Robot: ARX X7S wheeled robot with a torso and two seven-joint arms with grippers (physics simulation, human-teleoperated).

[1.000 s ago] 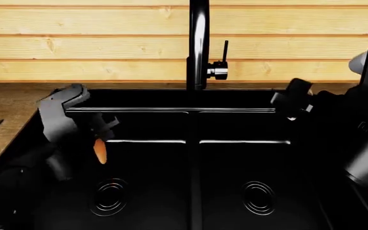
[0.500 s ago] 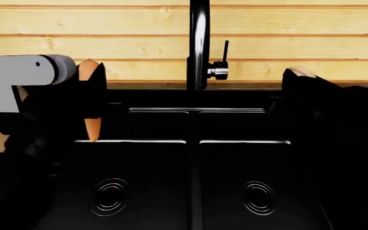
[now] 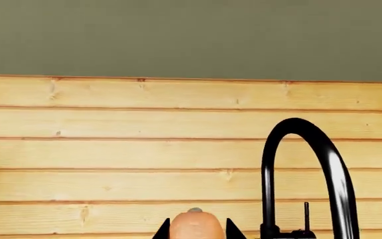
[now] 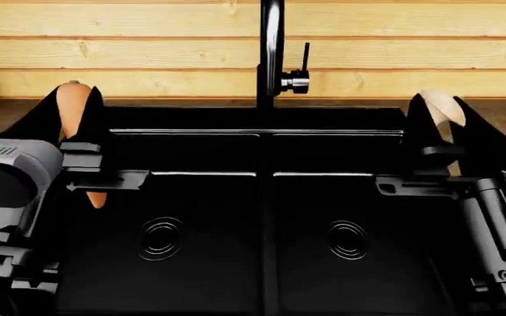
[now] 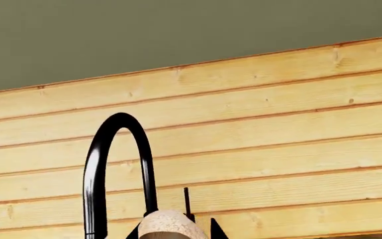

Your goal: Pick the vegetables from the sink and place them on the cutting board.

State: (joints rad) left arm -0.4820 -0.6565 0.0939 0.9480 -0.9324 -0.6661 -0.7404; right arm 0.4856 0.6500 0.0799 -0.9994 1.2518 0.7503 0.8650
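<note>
Both vegetables lifted clear of the sink; transfer step in hand.

Left gripper [image 4: 76,105]: fingers pinching the carrot [image 4: 74,108], held upright, blunt end up, tip showing below the fingers over the left basin. Right gripper [image 4: 442,112]: fingers pinching the mushroom [image 4: 444,105], cap up, above the right basin's outer edge. Wrist views confirm each: carrot top and mushroom cap sit between 2 dark fingertips, facing the plank wall and faucet [image 4: 271,59]. Sink [image 4: 262,263]: both basins look bare apart from the 2 drains. Cutting board not in any view, so its side is unknown. Judgement: pick is done, place is pending. Next move calls for carrying both arms out over the table to the board without loosening either pinch.
</note>
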